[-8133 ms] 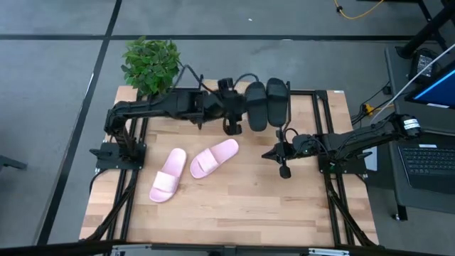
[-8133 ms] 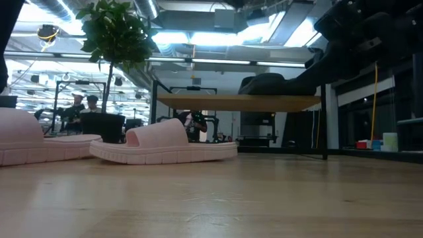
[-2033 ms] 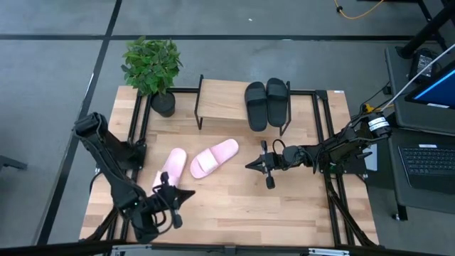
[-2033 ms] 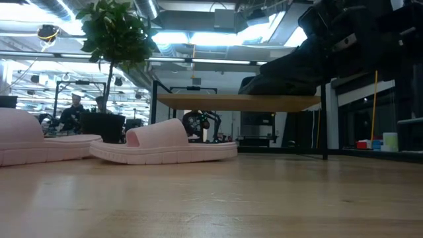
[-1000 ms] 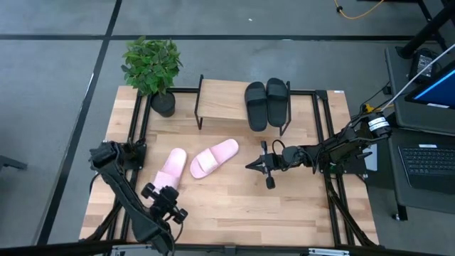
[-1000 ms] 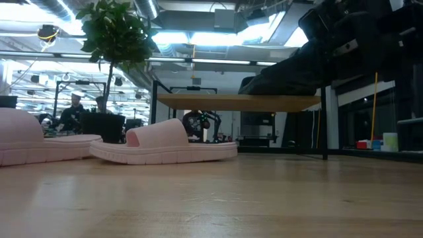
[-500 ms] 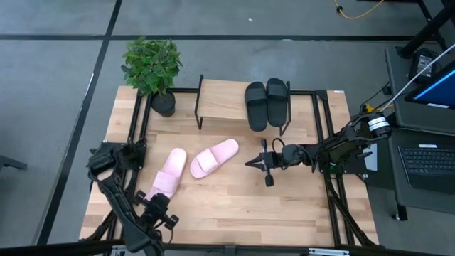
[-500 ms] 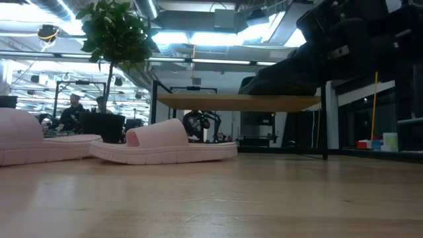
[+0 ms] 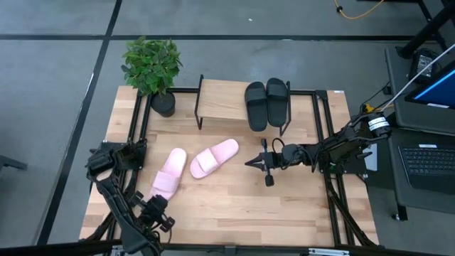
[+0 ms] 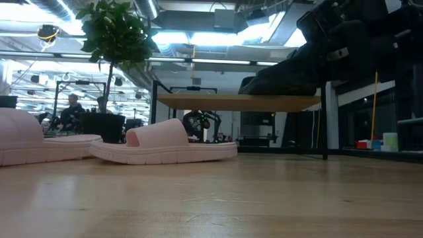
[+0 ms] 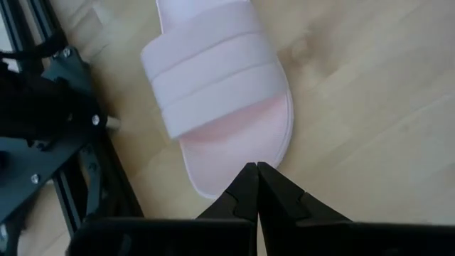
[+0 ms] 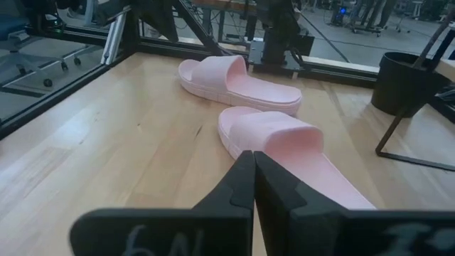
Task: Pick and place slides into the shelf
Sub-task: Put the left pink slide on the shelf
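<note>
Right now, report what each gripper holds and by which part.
Nothing is held. The left gripper and the right gripper are both shut on nothing, each short of a pink slide.

— Where are the slides?
— Two sit side by side on the shelf's (image 9: 222, 104) right end; two lie on the bench (image 9: 234, 199) before it, left of centre.
— And the plant (image 9: 151, 65)?
— At the shelf's left.

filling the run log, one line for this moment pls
black slides on shelf | pink slides on table | left gripper shut, empty | right gripper shut, empty
</note>
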`<control>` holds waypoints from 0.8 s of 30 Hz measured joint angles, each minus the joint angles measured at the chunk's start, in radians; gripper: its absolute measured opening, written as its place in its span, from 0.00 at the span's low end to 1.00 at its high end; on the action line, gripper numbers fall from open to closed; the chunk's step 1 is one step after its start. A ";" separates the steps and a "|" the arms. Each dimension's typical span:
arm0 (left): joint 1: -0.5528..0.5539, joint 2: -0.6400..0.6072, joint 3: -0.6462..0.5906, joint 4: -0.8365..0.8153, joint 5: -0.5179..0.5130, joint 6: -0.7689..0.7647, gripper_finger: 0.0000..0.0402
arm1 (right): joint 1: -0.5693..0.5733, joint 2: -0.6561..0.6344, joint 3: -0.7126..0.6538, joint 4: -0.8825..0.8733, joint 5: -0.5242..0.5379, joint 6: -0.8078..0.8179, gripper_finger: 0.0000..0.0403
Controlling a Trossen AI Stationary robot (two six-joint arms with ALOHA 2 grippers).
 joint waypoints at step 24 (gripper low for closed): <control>0.020 0.003 -0.040 0.023 0.000 0.213 0.31 | 0.000 0.000 0.000 0.027 -0.001 0.051 0.02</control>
